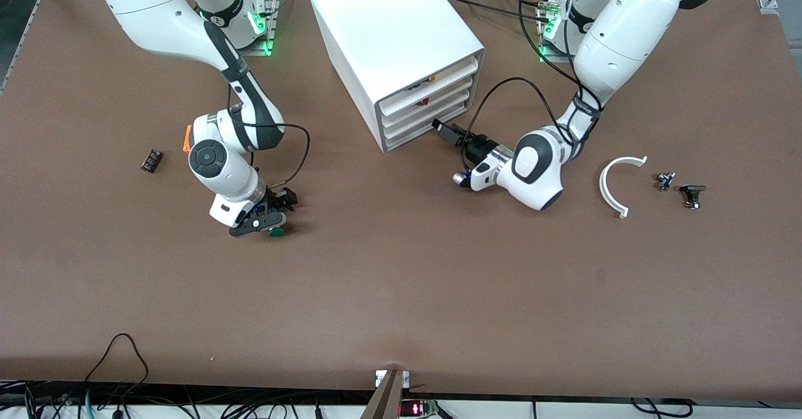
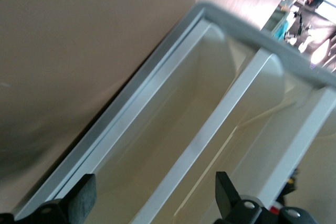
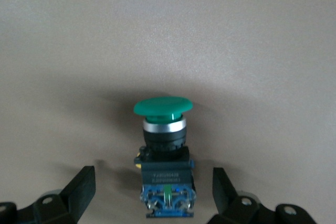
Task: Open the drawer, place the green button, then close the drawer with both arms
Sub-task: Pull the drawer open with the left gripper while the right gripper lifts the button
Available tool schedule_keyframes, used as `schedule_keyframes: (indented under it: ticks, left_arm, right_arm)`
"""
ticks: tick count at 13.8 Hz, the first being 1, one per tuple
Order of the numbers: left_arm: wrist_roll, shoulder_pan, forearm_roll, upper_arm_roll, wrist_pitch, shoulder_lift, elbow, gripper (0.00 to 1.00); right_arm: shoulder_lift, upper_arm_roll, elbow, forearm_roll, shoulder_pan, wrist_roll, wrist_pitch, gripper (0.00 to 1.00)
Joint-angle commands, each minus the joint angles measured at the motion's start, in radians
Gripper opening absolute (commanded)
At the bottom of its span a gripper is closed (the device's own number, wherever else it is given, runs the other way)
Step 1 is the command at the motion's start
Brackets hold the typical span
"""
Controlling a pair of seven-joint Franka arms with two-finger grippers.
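While the right gripper (image 1: 270,217) stands low over the table with its fingers spread, the button (image 3: 163,153) lies on the brown table (image 1: 401,294) directly between them, green cap pointing away from the wrist, untouched on either side. To grasp it well, lower until both pads flank the black body below the cap, keep the body centred, then clench evenly; gripping the cap's rounded edge would probably let it slip.

The left gripper (image 1: 446,129) is at the front of the white cabinet (image 1: 401,49), fingers released, at the height of the drawer (image 1: 418,134), which sits pushed in. The left wrist view shows drawer fronts immediately ahead, between the fingers (image 2: 84,195). For the pull, one finger should probably hook under the drawer's sloped front before drawing straight out, so the cabinet does not slide.
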Motion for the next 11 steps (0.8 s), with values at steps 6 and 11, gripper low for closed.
schedule_keyframes:
  ticks: [6,11]
  left_arm:
    - [0.100,-0.021,-0.035,-0.041,0.085,-0.065,-0.101,0.00]
    - [0.145,0.066,0.115,0.082,0.150,-0.088,-0.015,0.00]
  right_arm:
    - [0.014,-0.007,0.029,0.007,-0.002,0.012,0.023,0.25]
    - [-0.035,-0.004,0.069,-0.004,0.002,0.044,0.009,0.17]
